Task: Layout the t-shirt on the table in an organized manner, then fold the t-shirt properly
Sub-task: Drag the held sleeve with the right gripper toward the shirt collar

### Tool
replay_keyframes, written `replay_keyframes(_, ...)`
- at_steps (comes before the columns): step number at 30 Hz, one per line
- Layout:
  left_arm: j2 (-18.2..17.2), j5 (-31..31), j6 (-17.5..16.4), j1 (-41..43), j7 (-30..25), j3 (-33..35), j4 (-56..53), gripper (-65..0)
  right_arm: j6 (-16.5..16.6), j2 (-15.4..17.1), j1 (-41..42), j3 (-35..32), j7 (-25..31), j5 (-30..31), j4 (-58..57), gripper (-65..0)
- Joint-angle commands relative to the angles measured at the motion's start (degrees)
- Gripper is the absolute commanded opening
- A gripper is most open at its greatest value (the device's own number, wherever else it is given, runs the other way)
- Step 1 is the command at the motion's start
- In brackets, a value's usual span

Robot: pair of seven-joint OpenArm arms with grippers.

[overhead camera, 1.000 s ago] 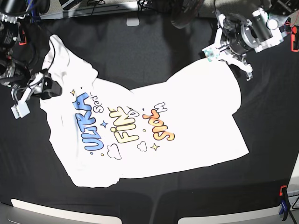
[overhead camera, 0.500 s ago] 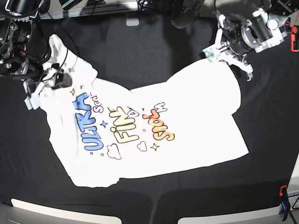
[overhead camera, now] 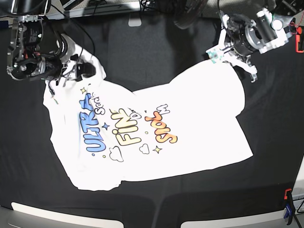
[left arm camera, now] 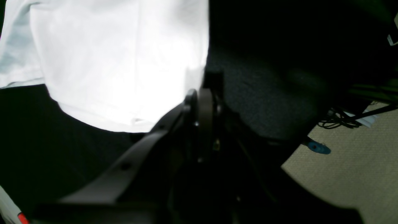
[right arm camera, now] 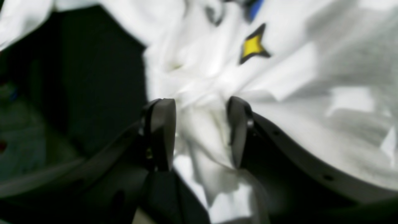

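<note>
The white t-shirt (overhead camera: 190, 128) lies print-up on the black-draped table (overhead camera: 142, 52), letters running sideways. My right gripper (overhead camera: 80, 71), on the left of the base view, is part open around a bunch of cloth at the shirt's upper-left shoulder. The right wrist view shows cloth (right arm camera: 202, 93) loose between its open fingers (right arm camera: 161, 130), next to a yellow star (right arm camera: 252, 46). My left gripper (overhead camera: 219, 56) sits at the shirt's far-right corner. In the left wrist view it (left arm camera: 202, 93) is shut at the edge of the white cloth (left arm camera: 118, 62).
A red clamp (overhead camera: 299, 43) is at the right edge and a blue-and-red clamp (overhead camera: 288, 205) at the front right. A grey piece (overhead camera: 135, 22) lies at the back edge. The left wrist view shows carpet floor (left arm camera: 351, 174) beyond the table edge.
My right gripper has moved lower and to the right from the shirt's left edge, taking the sleeve and shoulder cloth with it. The left arm has not moved.
</note>
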Motion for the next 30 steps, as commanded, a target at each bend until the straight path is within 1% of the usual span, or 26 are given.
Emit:
replay_keyframes(1, -0.61, -0.07, 0.28, -0.28, -0.61, -0.35, 1.05, -65.0, 0.38, 0.79, 0.66, 0.31, -1.79, 3.67, 1.88, -38.1)
replay_keyframes(2, -0.61, -0.07, 0.28, -0.28, -0.61, -0.35, 1.05, -65.0, 0.38, 0.74, 0.63, 0.24, -5.18, 6.71, 2.49, -38.1)
replay_keyframes(3, -0.61, -0.07, 0.28, -0.28, -0.61, -0.35, 1.03, -65.0, 0.38, 0.74, 0.63, 0.15, -7.14, 10.14, 2.97, -38.1)
replay_keyframes(6, -0.61, -0.04, 0.28, -0.28, -0.61, -0.35, 1.05, -65.0, 0.38, 0.79, 0.63, 0.15, -7.14, 20.28, 4.17, -38.1)
replay_keyframes(7, -0.61, -0.04, 0.28, -0.28, -0.59, -0.35, 1.05, -65.0, 0.38, 0.79, 0.55, 0.15, -7.14, 22.75, 4.48, -38.1)
replay_keyframes(9, -0.61, -0.04, 0.28, -0.28, -0.59, -0.35, 1.05, -65.0, 0.38, 0.76, -0.17, 0.15, -7.14, 25.18, 4.81, -38.1)
replay_keyframes(11, -0.63, -0.04, 0.28, -0.28, -0.59, -0.35, 1.05, -65.0, 0.38, 0.81, -1.14, -0.26, -7.14, 26.03, 4.81, -38.1)
replay_keyframes(17, -0.61, -0.04, 0.28, -0.28, -0.59, -0.35, 1.05, -65.0, 0.38, 0.79, -4.46, -2.58, -7.14, 26.01, 4.96, -38.2)
replay_keyframes(20, -0.61, -0.04, 0.26, -0.28, -0.61, -0.35, 1.05, -65.0, 0.38, 0.81, -5.49, -2.58, -7.14, 24.33, 7.65, -38.3)
replay_keyframes(23, -0.61, -0.04, 0.28, -0.28, -0.63, -0.35, 1.05, -65.0, 0.38, 0.83, -9.31, -2.80, -7.14, 21.00, 16.39, -38.4)
replay_keyframes(27, -0.61, -0.04, 0.28, -0.28, -0.81, -0.35, 1.05, -65.0, 0.38, 0.85, -16.65, -3.39, -7.14, 15.34, 32.46, -38.4)
replay_keyframes(28, -0.61, -0.02, 0.28, -0.28, -0.81, -0.35, 1.05, -65.0, 0.38, 0.83, -18.34, -3.39, -7.14, 13.57, 35.87, -38.5)
replay_keyframes(30, -0.61, -0.04, 0.26, -0.28, -0.81, -0.35, 1.05, -65.0, 0.38, 0.83, -21.38, -3.39, -7.14, 7.43, 41.18, -38.5)
